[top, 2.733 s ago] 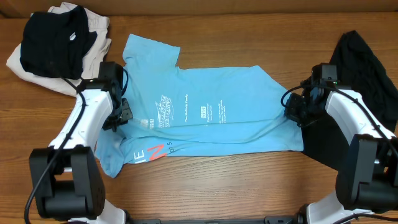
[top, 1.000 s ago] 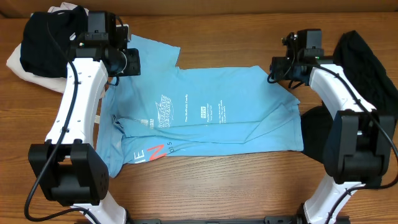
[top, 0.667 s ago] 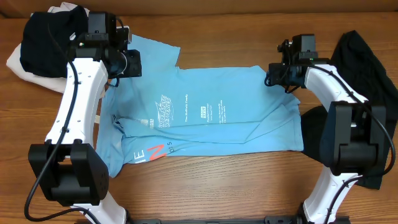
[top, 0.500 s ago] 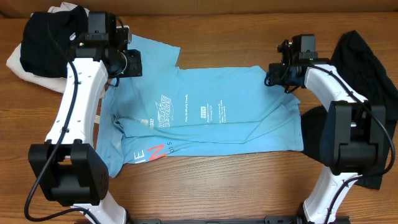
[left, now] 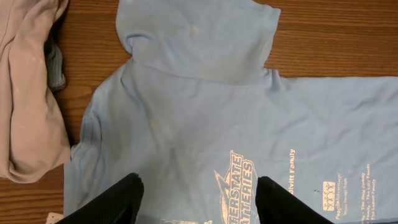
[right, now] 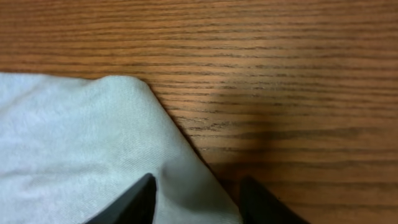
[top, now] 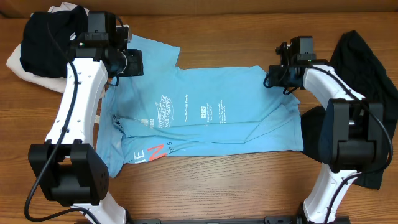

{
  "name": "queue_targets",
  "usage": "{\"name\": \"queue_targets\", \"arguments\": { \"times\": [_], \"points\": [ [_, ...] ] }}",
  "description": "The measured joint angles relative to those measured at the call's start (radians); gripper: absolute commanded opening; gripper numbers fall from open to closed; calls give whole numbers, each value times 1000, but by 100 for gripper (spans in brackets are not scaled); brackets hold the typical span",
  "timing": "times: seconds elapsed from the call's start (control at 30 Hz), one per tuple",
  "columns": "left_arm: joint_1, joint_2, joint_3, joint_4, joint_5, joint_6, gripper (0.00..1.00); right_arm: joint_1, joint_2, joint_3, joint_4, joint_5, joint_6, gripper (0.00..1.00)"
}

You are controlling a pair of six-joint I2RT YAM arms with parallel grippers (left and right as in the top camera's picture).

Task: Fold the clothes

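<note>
The light blue T-shirt (top: 205, 112) with red and white lettering lies spread across the table, its front part folded over. My left gripper (top: 129, 62) is open above the shirt's back left part by the sleeve. In the left wrist view (left: 199, 193) its fingers hang apart over the white lettering of the shirt (left: 205, 118). My right gripper (top: 273, 78) is open and low at the shirt's back right corner. In the right wrist view (right: 199, 190) its fingers straddle the edge of that corner (right: 93, 137).
A folded black and beige pile (top: 53, 40) sits at the back left; the beige piece (left: 25, 106) lies just left of the shirt. A large black garment (top: 367, 68) lies at the right, reaching under my right arm. Bare wood (right: 280, 74) lies beyond the corner.
Both arms have moved from the shirt's front sides to its back edge. In the last second the right gripper crept slightly left onto the corner; the left held still.
</note>
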Motion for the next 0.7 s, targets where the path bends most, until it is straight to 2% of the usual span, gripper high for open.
{"name": "queue_targets", "arguments": {
  "times": [0.57,0.7],
  "points": [
    [0,0,0,0,0,0,67,0,20,-2,10,-11,1,34],
    [0,0,0,0,0,0,68,0,27,-2,10,-13,2,20]
  ]
}}
